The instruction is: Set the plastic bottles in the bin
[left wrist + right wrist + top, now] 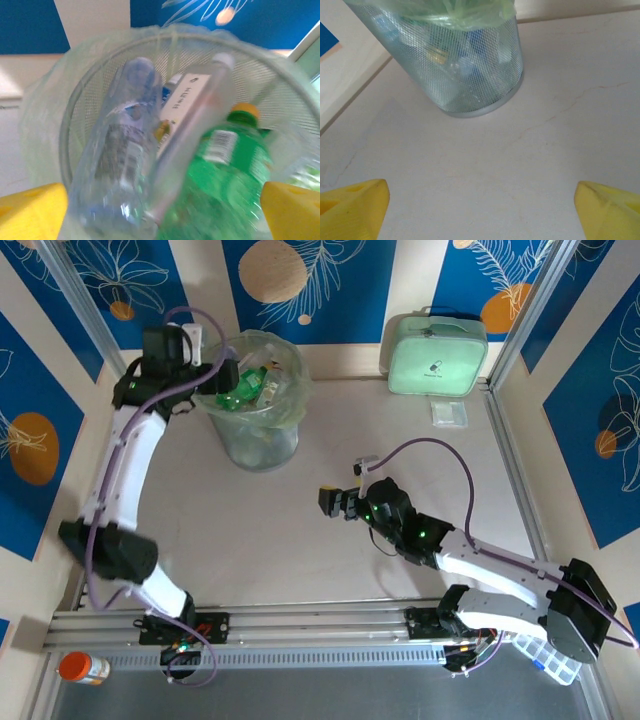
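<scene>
While the left gripper (162, 212) hangs just above the bin (90, 75) at the far left of the table (555, 145), its yellow fingers (30, 210) stand wide apart with nothing between them. Beneath them the plastic bottles (222, 165), green ones and clear ones, lie heaped inside the lined bin. Near the bin's foot, the right gripper (480, 210) hovers well above bare table, its jaws also wide and empty.

Bottles (220, 165) in the bin (280, 60) are blurred, their labels unreadable.
</scene>
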`<state>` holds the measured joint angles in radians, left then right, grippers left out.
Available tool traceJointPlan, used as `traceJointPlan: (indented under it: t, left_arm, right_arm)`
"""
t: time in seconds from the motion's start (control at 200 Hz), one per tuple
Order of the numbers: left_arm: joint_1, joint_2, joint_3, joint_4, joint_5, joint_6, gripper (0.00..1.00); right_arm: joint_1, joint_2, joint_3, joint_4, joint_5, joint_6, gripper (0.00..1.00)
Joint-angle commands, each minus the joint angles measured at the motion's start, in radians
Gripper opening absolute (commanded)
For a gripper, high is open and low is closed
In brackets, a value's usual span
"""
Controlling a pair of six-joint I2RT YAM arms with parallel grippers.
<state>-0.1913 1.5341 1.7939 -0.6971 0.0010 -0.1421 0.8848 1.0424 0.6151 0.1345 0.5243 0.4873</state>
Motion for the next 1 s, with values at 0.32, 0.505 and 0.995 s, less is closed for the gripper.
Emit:
traceJointPlan:
  t: [0.32, 0.505, 0.995]
  left_arm:
    - [-0.241, -0.788, -0.846, 0.678, -0.321, 0.063, 0.99]
    - [-0.246, -1.000, -1.294, 1.042, -0.252, 0.265, 0.99]
    - [-0.129, -0.507, -1.627, 1.495, -0.414, 0.328, 0.99]
  right_arm:
    - [0.053, -0.178, -0.091, 0.209, 0.183, -0.195, 0.99]
    - [-0.034, -0.283, -0.220, 0.366, 0.123, -0.190, 0.99]
    - [-0.526, -0.082, -0.227, 0.329, 0.051, -0.340, 0.99]
